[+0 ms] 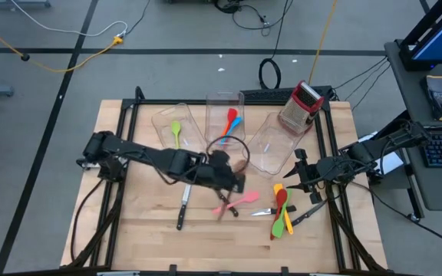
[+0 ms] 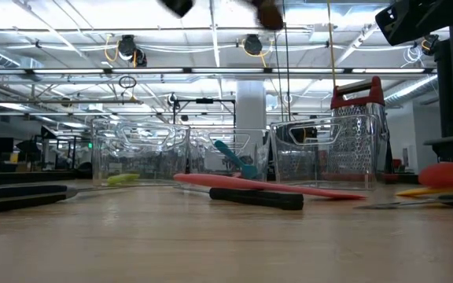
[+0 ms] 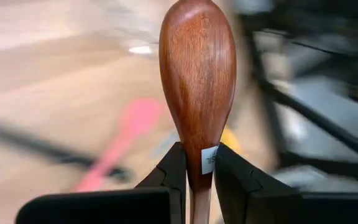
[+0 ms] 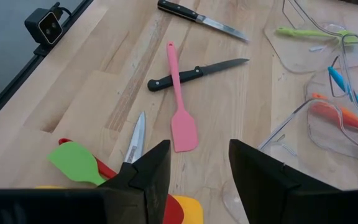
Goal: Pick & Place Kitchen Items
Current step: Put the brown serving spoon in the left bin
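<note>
Wooden counter (image 1: 144,230) below: left gripper (image 3: 197,171), jaws clamped on the brown wooden spoon (image 3: 197,81) (bowl pointing away), should carry it level over a clear bin (image 1: 271,142). Right gripper (image 4: 197,165) waits, jaws apart, empty.

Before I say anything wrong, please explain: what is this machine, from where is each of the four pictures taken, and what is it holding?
It is a robot with two dark arms at a wooden table, each ending in a two-finger gripper.

One picture looks straight down from above. One looks level across the table top. The other two come from cameras on the arms' wrists.

On the table lie clear plastic bins, a red-topped grater, a pink spatula, black-handled knives and a heap of red, green and yellow utensils. A green utensil lies in one bin, blue and orange ones in another.

The left gripper, above the table's middle, is shut on a brown wooden spoon. The right gripper is open and empty, near the heap.
</note>
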`<state>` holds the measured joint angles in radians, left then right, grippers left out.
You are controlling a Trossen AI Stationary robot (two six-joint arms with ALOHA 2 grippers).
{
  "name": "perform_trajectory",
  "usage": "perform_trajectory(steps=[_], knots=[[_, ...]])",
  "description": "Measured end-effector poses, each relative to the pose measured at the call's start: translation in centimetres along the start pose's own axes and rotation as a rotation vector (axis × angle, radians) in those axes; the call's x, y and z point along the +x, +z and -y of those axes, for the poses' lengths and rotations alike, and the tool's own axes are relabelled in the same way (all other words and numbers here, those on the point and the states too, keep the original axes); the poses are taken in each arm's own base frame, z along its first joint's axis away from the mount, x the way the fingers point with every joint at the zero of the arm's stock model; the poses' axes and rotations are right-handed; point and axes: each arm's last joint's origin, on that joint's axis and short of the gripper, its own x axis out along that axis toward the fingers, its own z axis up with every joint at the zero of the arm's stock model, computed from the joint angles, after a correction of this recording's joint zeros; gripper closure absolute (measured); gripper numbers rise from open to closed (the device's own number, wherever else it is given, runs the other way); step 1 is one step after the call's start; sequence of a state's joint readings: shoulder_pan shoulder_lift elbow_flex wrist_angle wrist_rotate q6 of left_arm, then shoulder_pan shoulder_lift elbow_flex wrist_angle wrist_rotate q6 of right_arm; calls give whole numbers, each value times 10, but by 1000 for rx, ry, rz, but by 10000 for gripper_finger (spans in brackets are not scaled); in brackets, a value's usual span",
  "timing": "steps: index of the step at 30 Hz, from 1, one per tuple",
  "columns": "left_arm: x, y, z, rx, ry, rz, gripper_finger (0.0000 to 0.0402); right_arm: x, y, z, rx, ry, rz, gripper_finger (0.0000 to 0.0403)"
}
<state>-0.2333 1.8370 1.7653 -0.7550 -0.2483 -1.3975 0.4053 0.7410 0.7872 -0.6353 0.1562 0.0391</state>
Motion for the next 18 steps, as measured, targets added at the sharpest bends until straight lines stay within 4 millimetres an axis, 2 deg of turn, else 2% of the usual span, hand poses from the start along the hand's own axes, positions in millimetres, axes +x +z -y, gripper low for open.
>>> perform_trajectory(steps=[8, 12, 18], knots=[[-3, 40, -58, -165, 538, 46, 355, 0, 0, 0, -7, 0, -1, 248], [-10, 71, -80, -183, 698, 80, 355, 0, 0, 0, -10, 0, -1, 248], [-19, 128, -115, -133, 886, 66, 355, 0, -1, 0, -11, 0, -6, 248]])
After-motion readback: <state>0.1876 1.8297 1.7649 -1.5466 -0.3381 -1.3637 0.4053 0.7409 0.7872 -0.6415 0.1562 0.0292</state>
